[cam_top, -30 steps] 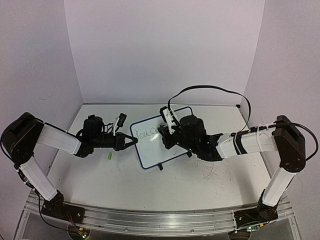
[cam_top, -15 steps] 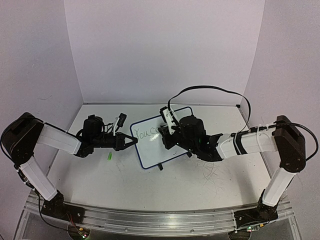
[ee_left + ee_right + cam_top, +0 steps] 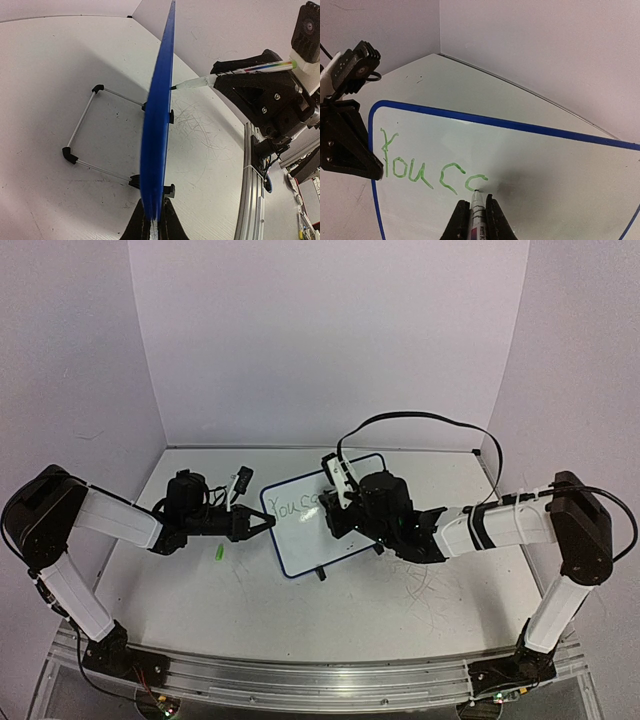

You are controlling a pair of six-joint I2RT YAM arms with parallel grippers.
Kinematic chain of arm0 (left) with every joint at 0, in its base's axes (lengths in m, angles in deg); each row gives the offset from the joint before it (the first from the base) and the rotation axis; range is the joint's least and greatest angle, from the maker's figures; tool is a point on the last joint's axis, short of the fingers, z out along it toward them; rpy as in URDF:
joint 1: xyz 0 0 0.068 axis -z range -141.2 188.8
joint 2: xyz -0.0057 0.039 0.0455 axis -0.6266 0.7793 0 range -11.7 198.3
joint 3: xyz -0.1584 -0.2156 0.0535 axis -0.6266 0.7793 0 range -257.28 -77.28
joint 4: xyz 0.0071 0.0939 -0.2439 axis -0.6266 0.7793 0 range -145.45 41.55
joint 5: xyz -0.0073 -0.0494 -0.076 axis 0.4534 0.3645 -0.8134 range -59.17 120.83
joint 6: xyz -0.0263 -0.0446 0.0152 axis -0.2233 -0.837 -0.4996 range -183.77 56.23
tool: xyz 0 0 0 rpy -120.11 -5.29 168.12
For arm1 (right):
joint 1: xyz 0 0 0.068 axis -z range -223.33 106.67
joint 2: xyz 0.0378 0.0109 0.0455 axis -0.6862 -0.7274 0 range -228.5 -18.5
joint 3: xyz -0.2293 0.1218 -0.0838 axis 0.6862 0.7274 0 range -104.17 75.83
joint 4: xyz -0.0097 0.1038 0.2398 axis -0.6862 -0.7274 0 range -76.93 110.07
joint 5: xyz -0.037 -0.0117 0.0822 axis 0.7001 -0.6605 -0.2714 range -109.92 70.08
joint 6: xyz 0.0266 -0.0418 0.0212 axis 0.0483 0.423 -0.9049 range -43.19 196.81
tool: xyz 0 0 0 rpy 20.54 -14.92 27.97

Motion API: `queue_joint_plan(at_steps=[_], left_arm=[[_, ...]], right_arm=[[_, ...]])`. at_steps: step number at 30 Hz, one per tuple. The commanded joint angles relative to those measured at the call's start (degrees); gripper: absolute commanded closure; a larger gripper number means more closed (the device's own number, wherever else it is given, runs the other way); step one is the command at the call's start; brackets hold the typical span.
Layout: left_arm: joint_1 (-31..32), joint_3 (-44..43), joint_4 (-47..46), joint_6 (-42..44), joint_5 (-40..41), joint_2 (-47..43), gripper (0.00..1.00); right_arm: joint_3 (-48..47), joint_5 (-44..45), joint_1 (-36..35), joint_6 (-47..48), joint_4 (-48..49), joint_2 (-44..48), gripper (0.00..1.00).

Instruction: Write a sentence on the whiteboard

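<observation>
The whiteboard (image 3: 305, 540) stands tilted on its wire stand (image 3: 82, 131) at the table's middle. My left gripper (image 3: 269, 526) is shut on its left blue rim (image 3: 159, 125), and the left wrist view shows the board edge-on between the fingertips (image 3: 153, 199). My right gripper (image 3: 476, 201) is shut on a marker (image 3: 477, 214). The marker's tip touches the board at the foot of the last letter. The sentence (image 3: 427, 170) reads "You c" in green, followed by one more open curve. From the left wrist view the marker (image 3: 240, 71) meets the board's face.
A small green cap (image 3: 218, 553) lies on the table in front of the left arm. Grey scratches (image 3: 200, 125) mark the tabletop near the board. The board's black feet (image 3: 169, 190) rest on the table. Walls close the back and both sides.
</observation>
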Motion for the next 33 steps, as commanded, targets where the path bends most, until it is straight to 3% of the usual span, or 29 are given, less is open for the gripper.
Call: queue_joint_plan(at_steps=[1,33], left_arm=[[-0.1,-1.3,4.0,3.5,1.6,-0.2,1.0],[-0.1,-1.2,4.0,3.6,1.5,0.0,1.0]], right_arm=[[-0.9,2.6,0.9,0.7,1.0,1.2,1.0],[-2.9,3.5,1.2,1.6,2.4,0.2,1.0]])
